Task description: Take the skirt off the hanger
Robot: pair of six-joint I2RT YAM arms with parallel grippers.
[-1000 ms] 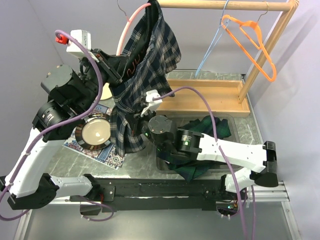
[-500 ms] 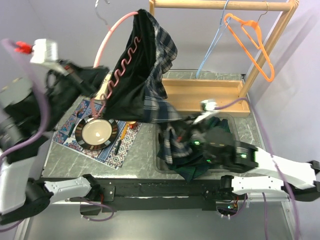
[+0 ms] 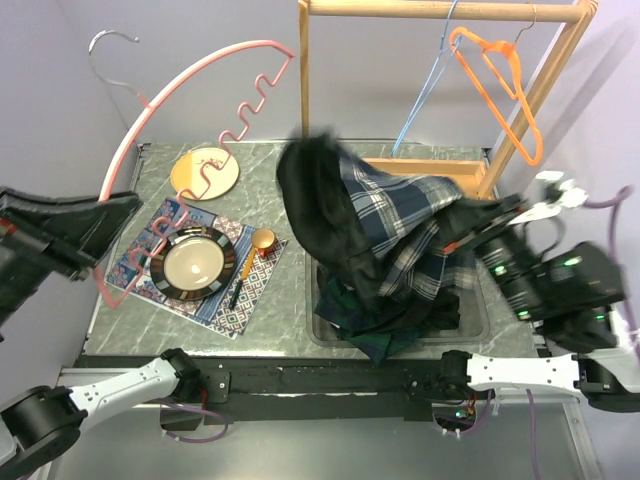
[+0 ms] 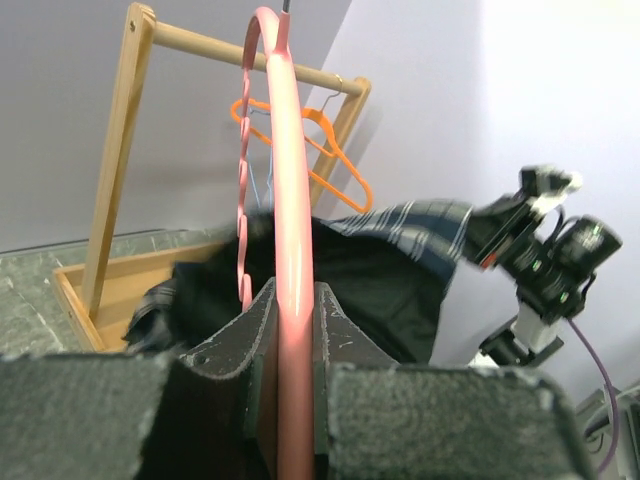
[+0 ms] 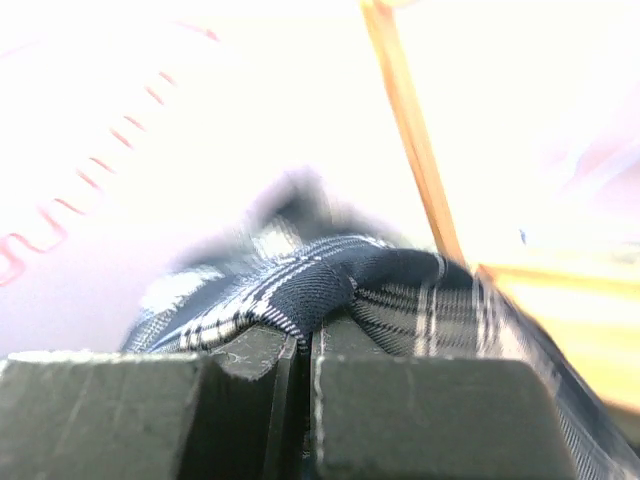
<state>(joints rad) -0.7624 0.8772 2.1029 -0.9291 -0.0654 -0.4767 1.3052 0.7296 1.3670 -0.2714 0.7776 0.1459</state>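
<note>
The pink hanger [image 3: 200,75] is bare and held up at the far left, with my left gripper [image 3: 118,208] shut on its smooth curved arm. In the left wrist view the pink hanger [image 4: 280,150] runs straight up between the pads of my left gripper [image 4: 293,300]. The dark plaid skirt [image 3: 370,215] is off the hanger, bunched in mid-air over the bin. My right gripper [image 3: 478,228] is shut on its right edge. In the right wrist view a fold of the skirt [image 5: 320,285] is pinched in my right gripper [image 5: 305,335].
A wooden rack [image 3: 440,10] at the back carries an orange hanger [image 3: 510,90] and a blue hanger [image 3: 425,100]. A black bin [image 3: 475,325] holds dark green plaid cloth [image 3: 385,340]. A plate [image 3: 195,262] on a patterned mat, an orange dish [image 3: 205,172] and a small cup [image 3: 262,240] lie left.
The left arm swung the pink hanger left and up, and the skirt slid off it. The right gripper pulled the skirt to the right over the bin.
</note>
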